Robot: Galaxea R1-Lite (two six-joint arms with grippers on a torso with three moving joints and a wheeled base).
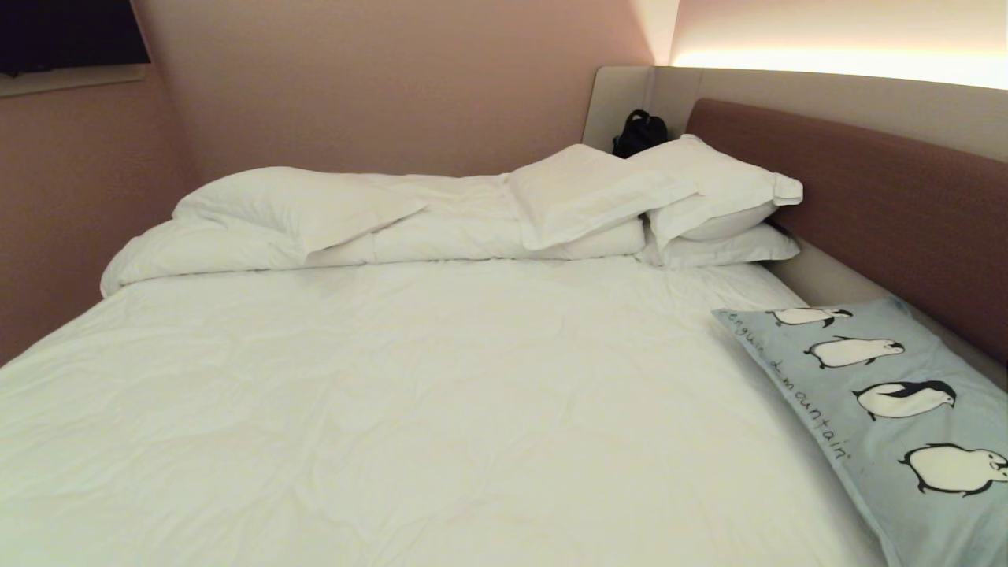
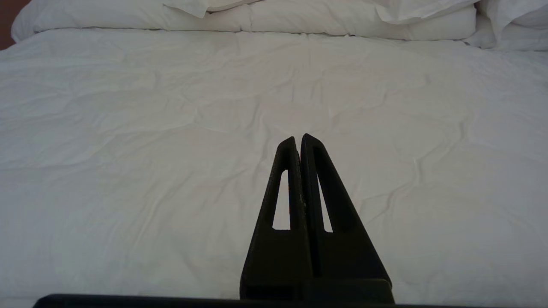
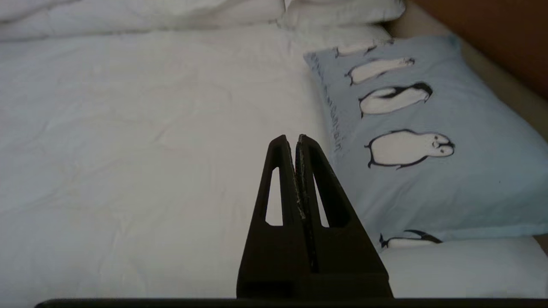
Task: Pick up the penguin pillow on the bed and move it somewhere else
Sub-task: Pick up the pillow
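Stacked white pillows [image 1: 709,201] upper right, black bag [image 1: 639,132] behind them — pink wall [image 1: 378,79] across the top, dark window [image 1: 71,31] upper left

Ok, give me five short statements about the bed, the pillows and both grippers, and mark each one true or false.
1. The penguin pillow lies at the side of the bed next to the brown headboard. True.
2. The right gripper is clamped on the penguin pillow. False: it is shut on nothing, hanging above the white sheet beside the pillow.
3. The left gripper is shut, over bare white sheet. True.
4. The white pillows lie on top of the penguin pillow. False: they are stacked apart from it, in the far corner.
5. The black bag sits on the penguin pillow. False: it sits behind the white pillows.
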